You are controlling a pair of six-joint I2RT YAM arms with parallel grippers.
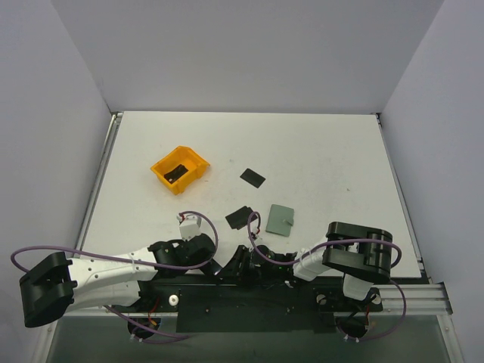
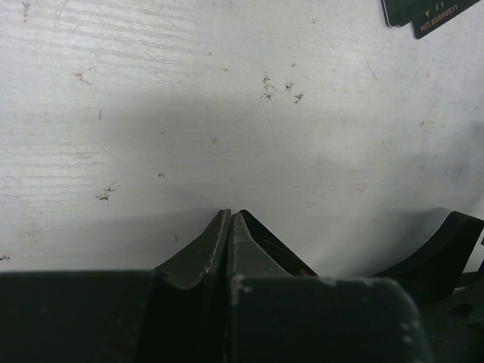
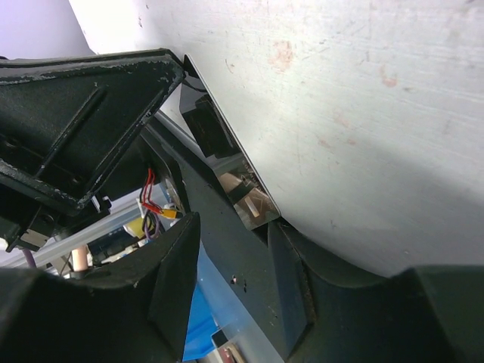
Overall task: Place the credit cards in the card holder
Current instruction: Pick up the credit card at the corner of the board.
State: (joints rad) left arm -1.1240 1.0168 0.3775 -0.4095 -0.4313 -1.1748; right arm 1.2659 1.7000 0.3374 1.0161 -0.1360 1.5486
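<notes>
The green card holder (image 1: pixel 280 220) lies flat on the table, closed. One black credit card (image 1: pixel 252 178) lies behind it and another (image 1: pixel 240 218) to its left, the latter also at the top right of the left wrist view (image 2: pixel 431 13). My left gripper (image 1: pixel 221 266) (image 2: pixel 229 215) is shut at the near table edge, pinching a black credit card (image 2: pixel 272 246) that sticks out beside its right finger. My right gripper (image 1: pixel 246 263) (image 3: pixel 227 234) faces it with its jaws open. The glossy held card (image 3: pixel 234 178) ends near the right gripper's right finger.
An orange bin (image 1: pixel 198 164) stands at the back left with a black card (image 1: pixel 175 174) inside. Both grippers hang over the black mounting rail (image 1: pixel 249 302) at the near table edge, close together. Grey walls enclose the table.
</notes>
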